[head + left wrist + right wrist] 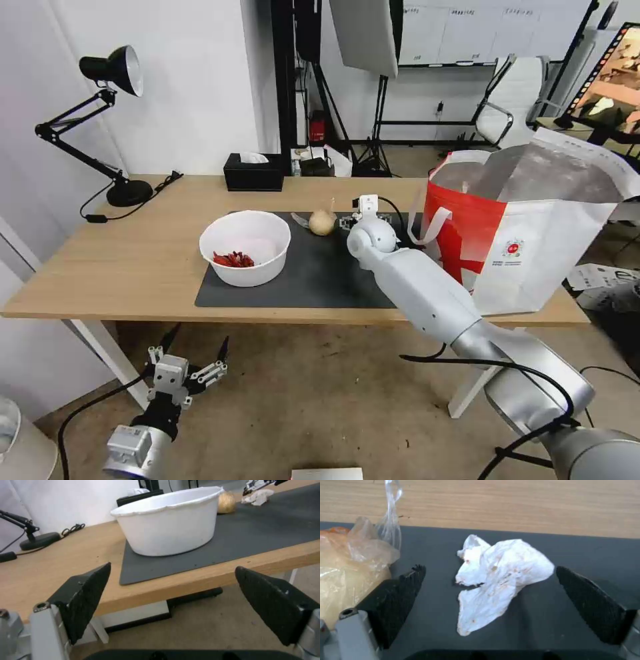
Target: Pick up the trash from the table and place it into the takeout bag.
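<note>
two grippers gape: right gripper (490, 590) straddles the crumpled tissue (498, 580) on the mat (313, 277); its arm hides the tissue overhead. left gripper (197, 353) hovers in front of the table (127, 267).

You see the table (133, 267) carrying a dark mat (313, 280) at centre, takeout bag (533, 260) at three o'clock, desk lamp (120, 190) at ten, tissue box (253, 172) at twelve.

The bowl (245, 247) sits on the mat's (313, 280) left; the lump (322, 222) lies behind. The bag (533, 247) stands on the bench's (133, 267) right end.
</note>
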